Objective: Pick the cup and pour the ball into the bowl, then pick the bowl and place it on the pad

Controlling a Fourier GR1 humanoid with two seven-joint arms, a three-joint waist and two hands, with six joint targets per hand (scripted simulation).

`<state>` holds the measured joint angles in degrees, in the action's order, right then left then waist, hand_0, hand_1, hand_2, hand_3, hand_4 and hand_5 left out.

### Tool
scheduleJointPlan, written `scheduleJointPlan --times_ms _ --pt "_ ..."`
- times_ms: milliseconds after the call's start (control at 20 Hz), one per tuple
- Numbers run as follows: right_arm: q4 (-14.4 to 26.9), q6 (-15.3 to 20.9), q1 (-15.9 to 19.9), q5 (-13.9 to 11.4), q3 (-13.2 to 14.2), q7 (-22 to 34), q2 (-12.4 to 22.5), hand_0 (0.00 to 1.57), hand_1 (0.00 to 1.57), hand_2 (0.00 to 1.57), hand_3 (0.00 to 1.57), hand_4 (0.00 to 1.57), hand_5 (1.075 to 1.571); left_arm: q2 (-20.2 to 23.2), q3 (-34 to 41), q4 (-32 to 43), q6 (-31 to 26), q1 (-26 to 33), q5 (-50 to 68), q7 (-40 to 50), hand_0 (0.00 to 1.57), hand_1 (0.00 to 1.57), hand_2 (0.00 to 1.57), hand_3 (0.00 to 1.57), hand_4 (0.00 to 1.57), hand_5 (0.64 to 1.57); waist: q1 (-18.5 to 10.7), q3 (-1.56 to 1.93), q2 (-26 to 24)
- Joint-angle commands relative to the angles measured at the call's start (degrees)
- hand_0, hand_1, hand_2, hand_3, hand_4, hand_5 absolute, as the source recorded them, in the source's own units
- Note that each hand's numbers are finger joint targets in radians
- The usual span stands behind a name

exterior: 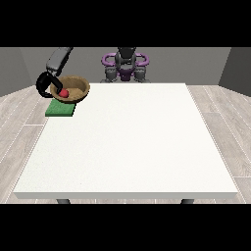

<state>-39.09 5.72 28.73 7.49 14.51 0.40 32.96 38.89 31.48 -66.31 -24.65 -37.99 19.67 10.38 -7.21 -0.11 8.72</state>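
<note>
Upper left: the bowl (pixel 71 88) sits mouth-up over the pad (pixel 60 110), ball (pixel 63 92) inside; the robot hand (pixel 45 86) at the view's left curls round its rim.

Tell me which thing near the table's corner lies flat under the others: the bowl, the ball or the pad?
The green pad. It lies flat, while the brown bowl is above it and the red ball sits inside the bowl.
</note>
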Motion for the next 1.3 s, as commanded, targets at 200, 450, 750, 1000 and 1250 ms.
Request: scheduleJointPlan --times_ms 200,450,750,1000,1250 --pt "-0.5 -6.2 3.4 1.2 1.9 6.3 7.6 1.57 1.57 1.57 0.53 1.10 1.564 2.3 1.7 4.3 -0.2 3.2 -0.7 -4.8 0.00 0.00 0.00 0.00 1.20 1.543 4.5 0.11 0.2" --pt "1.3 -7.4 0.6 1.7 3.6 0.5 6.8 1.57 1.57 1.57 0.53 1.10 1.564 3.0 2.5 5.2 -0.5 6.2 -0.9 -8.8 0.00 0.00 0.00 0.00 1.21 1.551 4.9 0.13 1.7" --pt "4.2 -7.4 0.7 2.9 5.6 -0.5 5.7 1.57 1.57 1.57 0.45 1.07 1.566 7.3 3.7 7.5 -5.1 6.8 1.2 -9.7 0.00 0.00 0.00 0.00 1.21 1.553 3.1 0.16 3.4" --pt "4.0 -2.6 4.7 3.1 5.1 -0.6 -0.4 1.57 1.57 1.57 0.53 1.03 1.571 5.6 2.6 8.3 -3.7 5.2 0.9 -12.7 0.00 0.00 0.00 0.00 1.21 1.555 2.5 0.16 6.8" --pt "7.0 -4.9 1.7 5.1 7.5 -1.1 0.5 1.57 1.57 1.57 0.60 0.99 1.571 5.7 2.4 7.6 -3.9 8.4 1.3 -12.1 0.00 0.00 0.00 0.00 1.20 1.558 3.1 0.17 2.3"
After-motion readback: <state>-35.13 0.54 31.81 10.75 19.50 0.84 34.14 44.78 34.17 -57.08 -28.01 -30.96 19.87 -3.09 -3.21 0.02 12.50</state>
